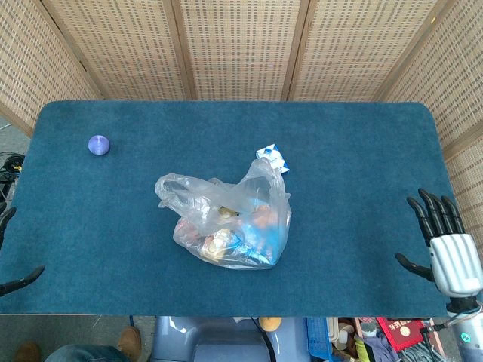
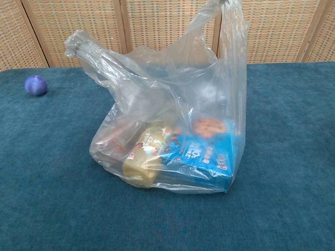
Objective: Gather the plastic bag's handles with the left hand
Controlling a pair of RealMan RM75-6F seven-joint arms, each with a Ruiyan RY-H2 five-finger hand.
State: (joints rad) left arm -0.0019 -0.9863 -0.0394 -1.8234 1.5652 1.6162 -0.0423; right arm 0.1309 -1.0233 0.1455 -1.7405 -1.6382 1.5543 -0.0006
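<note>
At the far left edge of the head view, low in the frame, only a few dark fingertips of my left robot hand (image 1: 9, 249) show. They are apart from one another and touch nothing; the rest of that robot hand is cut off by the frame edge.

In the upper left of the frame a small purple ball (image 1: 99, 145) sits alone on the blue tabletop (image 1: 362, 166), well apart from everything else. The chest view shows the same ball at its left edge.

At centre frame stands the clear plastic bag (image 1: 226, 219), resting on the tabletop, untouched by either robot hand. In the chest view one handle (image 2: 78, 44) rises at the upper left of the bag and the other handle (image 2: 222, 13) stands at the top right, the two apart and the mouth open. Inside I see a blue box (image 2: 201, 151) lower right and a yellowish packet (image 2: 146, 151) beside it on the left. Just beyond the bag's upper right, a small blue-and-white carton (image 1: 272, 157) shows.

At the lower right of the head view, my right robot hand (image 1: 445, 249) is spread, fingers apart, holding nothing, well clear of the bag.
</note>
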